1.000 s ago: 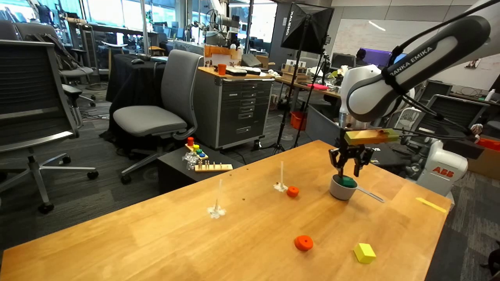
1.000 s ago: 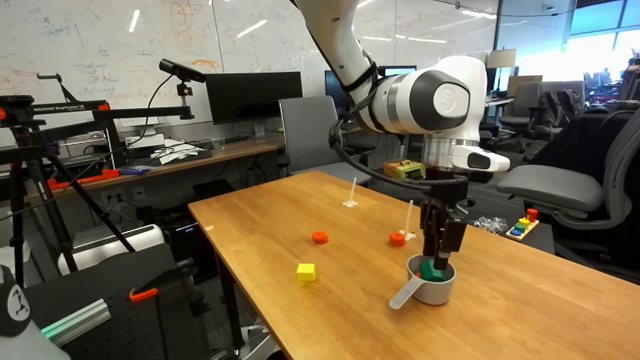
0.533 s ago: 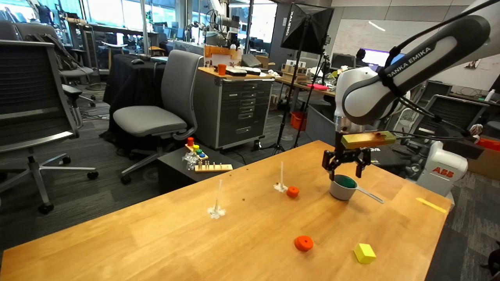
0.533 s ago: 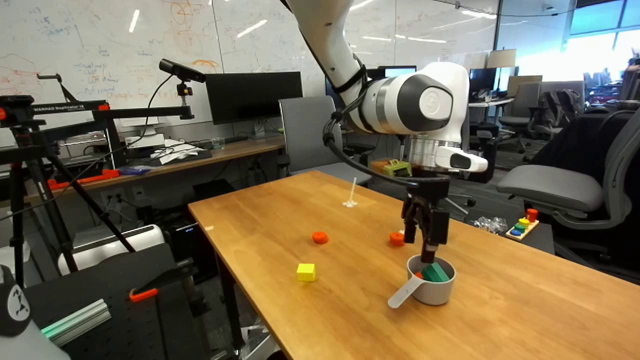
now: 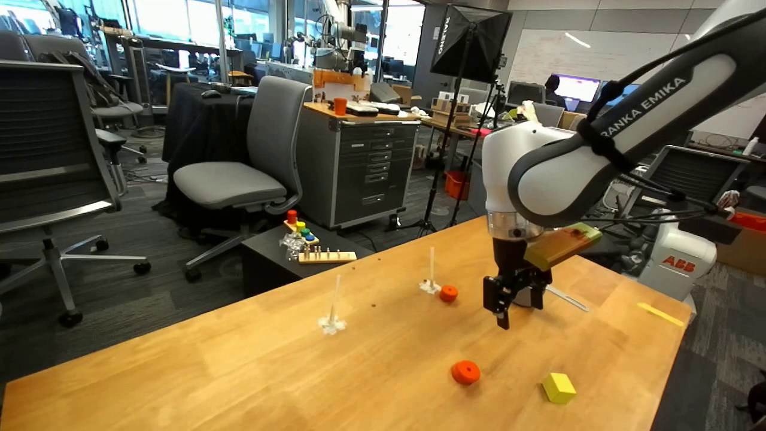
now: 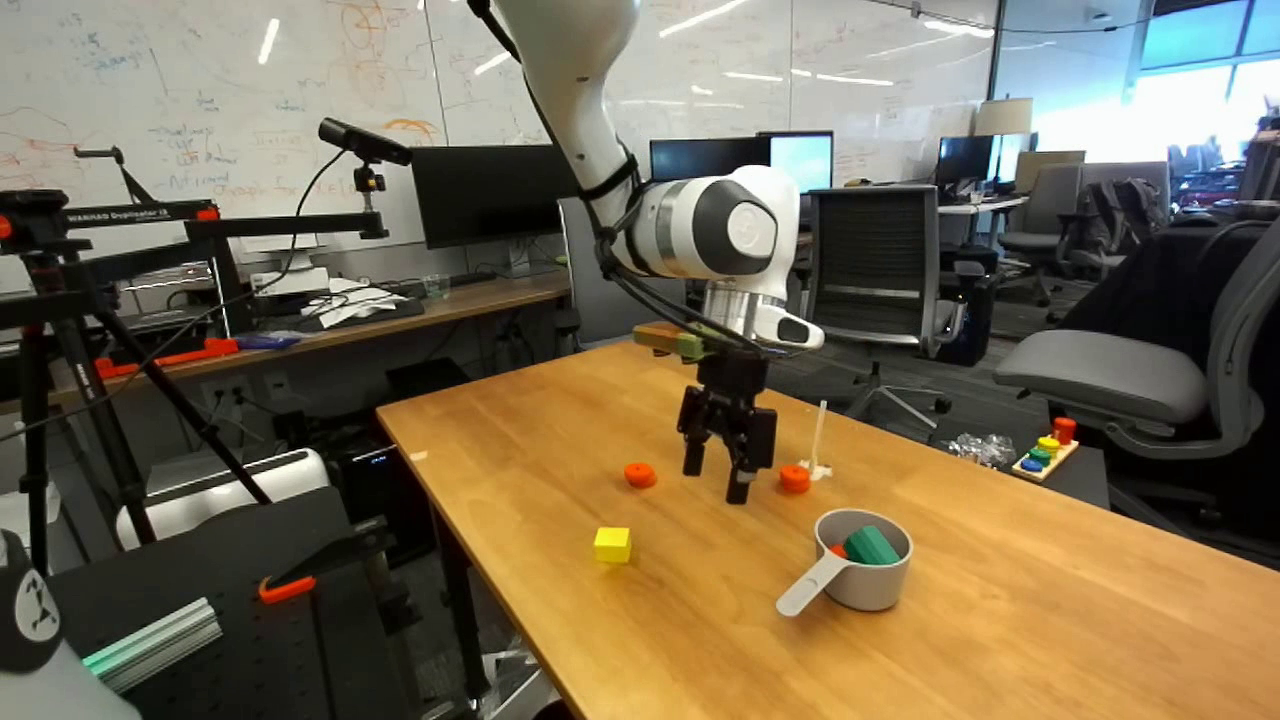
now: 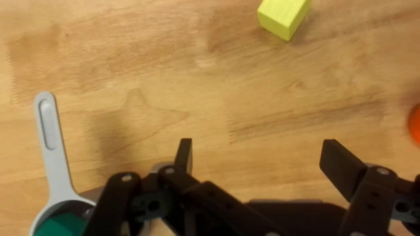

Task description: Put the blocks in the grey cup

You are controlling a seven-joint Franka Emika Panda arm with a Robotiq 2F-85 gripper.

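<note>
Tabletop (image 7: pixel 210 98) separates spread fingers (image 7: pixel 341 170) from yellow block (image 7: pixel 283 18).

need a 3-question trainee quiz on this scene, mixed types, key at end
1. Which of these colours shows inside the grey cup? A) yellow B) green C) blue
2. True or false: the fingers stand apart with nothing between them.
3. How many round orange blocks sit on the table outside the grey cup?

Key:
1. B, the green block.
2. True.
3. Two: one beside a white stick, one nearer the yellow block.
</note>
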